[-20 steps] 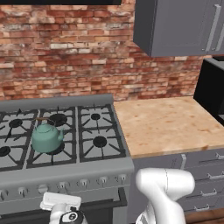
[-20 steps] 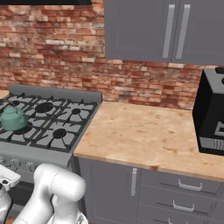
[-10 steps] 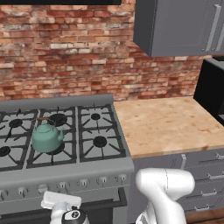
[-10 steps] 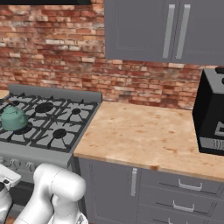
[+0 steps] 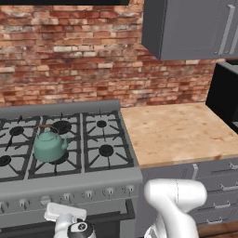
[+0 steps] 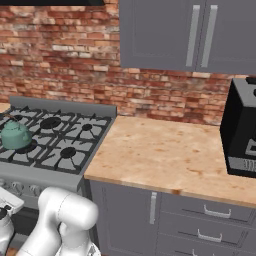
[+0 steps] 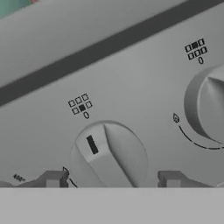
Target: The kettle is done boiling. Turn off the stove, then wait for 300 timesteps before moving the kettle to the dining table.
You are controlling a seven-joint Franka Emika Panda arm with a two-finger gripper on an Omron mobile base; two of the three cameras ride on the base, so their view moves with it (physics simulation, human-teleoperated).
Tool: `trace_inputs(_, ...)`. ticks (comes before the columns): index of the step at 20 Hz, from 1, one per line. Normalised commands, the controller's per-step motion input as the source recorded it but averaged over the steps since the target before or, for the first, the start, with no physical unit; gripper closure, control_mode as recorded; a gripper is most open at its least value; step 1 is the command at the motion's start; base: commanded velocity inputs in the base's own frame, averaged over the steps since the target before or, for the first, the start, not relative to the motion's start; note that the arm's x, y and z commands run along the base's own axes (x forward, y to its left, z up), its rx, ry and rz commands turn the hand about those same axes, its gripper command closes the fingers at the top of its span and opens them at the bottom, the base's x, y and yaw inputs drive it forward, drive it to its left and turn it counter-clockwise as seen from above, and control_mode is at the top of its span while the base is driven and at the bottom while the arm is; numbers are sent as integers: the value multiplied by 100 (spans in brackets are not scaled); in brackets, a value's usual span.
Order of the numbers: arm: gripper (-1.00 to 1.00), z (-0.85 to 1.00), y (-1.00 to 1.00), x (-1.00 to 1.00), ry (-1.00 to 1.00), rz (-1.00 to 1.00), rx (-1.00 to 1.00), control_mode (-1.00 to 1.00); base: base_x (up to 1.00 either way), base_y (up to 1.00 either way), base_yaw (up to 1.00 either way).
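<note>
The teal kettle [image 5: 49, 146] [image 6: 15, 136] sits on the front-middle burner of the grey stove [image 5: 100, 139] [image 6: 65, 150]. My hand is low in front of the stove's knob row [image 5: 88, 194]. In the hand view my gripper [image 7: 111, 179] is open. Its fingertips [image 7: 53, 178] stand on either side of a grey knob [image 7: 109, 157], each with a small gap to it. The knob's black mark points up and slightly left, toward the burner icon [image 7: 80, 105]. The dining table is out of view.
A second knob [image 7: 208, 105] sits to the right of the straddled one. A wood-topped counter [image 5: 181, 132] [image 6: 165, 155] over grey drawers adjoins the stove on the right. A black coffee machine stands at the counter's far end, under grey wall cabinets [image 5: 190, 28].
</note>
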Motion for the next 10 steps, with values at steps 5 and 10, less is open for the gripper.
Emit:
trace_inputs(5, -100, -10, 5, -25, 0, 0, 8, -100, 0, 0, 0)
trace_inputs(10, -100, -4, 14, -36, 0, 0, 7, -100, 0, 0, 0)
